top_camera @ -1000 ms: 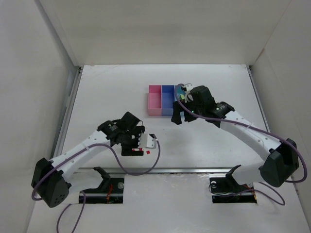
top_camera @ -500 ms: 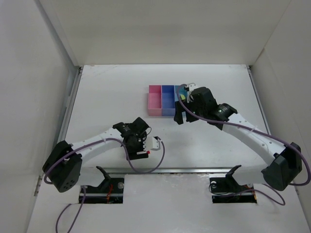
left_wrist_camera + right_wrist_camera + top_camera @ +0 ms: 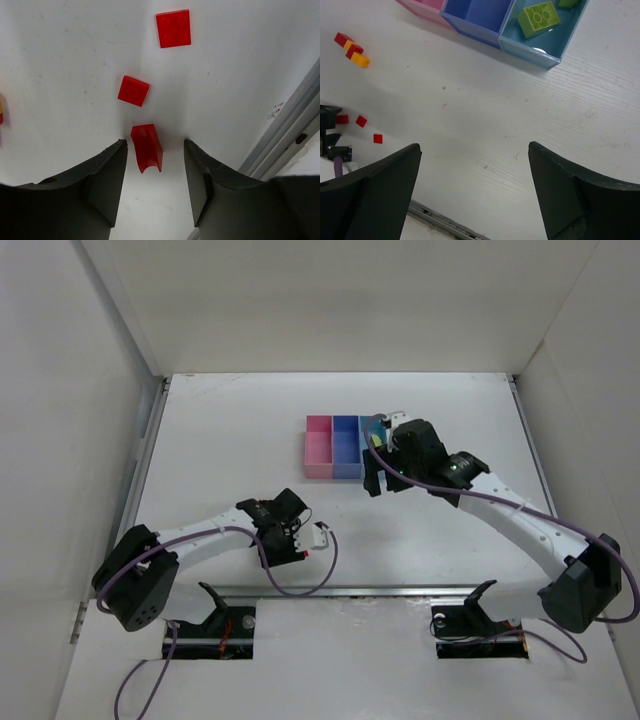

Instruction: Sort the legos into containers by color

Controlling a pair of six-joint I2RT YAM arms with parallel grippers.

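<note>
In the left wrist view a small red lego (image 3: 146, 147) lies on the table between the tips of my left gripper (image 3: 154, 144). Its jaws stand apart, with a gap on each side of the brick. Two more red legos (image 3: 133, 90) (image 3: 173, 28) lie just beyond. My right gripper (image 3: 474, 146) hangs wide open over bare table, nothing in it. The joined containers sit ahead of it: pink (image 3: 422, 15), blue (image 3: 470, 32) and light cyan (image 3: 530, 55). A yellow-green lego (image 3: 538, 18) lies in the cyan one. From above, the containers (image 3: 335, 447) stand just left of the right gripper (image 3: 372, 482).
A cluster of red and orange legos (image 3: 352, 50) lies left of the containers. A metal rail (image 3: 280, 135) runs along the table's near edge, close beside my left gripper (image 3: 300, 548). White walls (image 3: 100, 390) enclose the table on three sides.
My left gripper has come down toward the near rail over the red legos, and its jaws have narrowed around one. The right arm has barely shifted.
</note>
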